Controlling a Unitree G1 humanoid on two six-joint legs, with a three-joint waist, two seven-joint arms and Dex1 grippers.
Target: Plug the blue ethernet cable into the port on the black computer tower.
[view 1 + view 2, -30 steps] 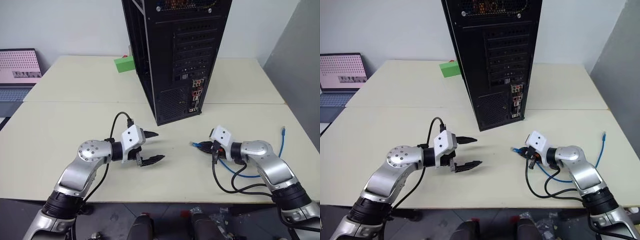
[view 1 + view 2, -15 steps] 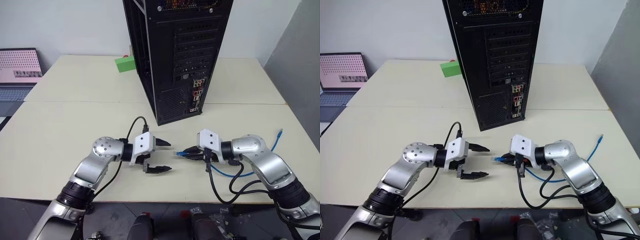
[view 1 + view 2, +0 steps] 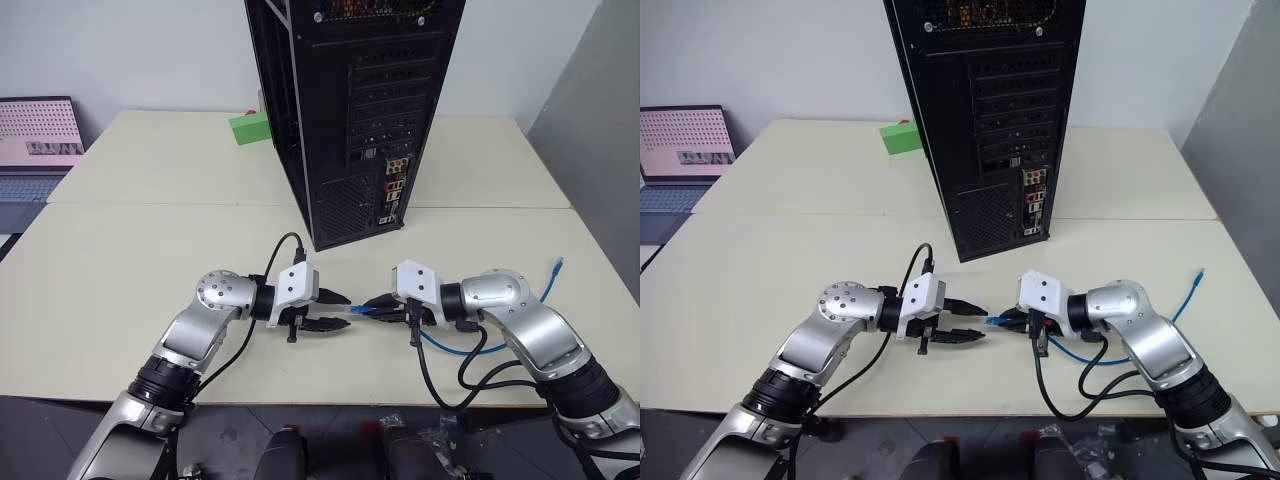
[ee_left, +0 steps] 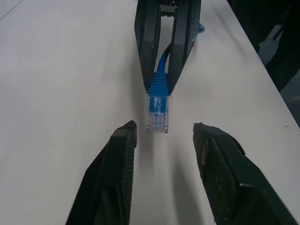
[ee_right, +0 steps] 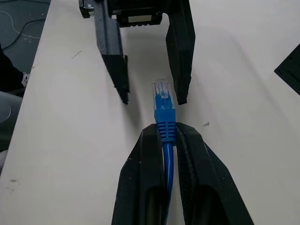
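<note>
Cable: the blue ethernet cable is light and floppy, trailing over the counter.
Right hand: clamped on the boot.
Left hand: fingers apart, flanking the clear plug.
Hold: grip the stiff boot, sparing the fragile clip.

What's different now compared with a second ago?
Both arms swung inward until the grippers face each other in front of the black computer tower. The right gripper kept its hold on the blue ethernet cable. The left gripper, wide open before, has narrowed around the plug without touching it. Tower, green box and laptop stayed put.
</note>
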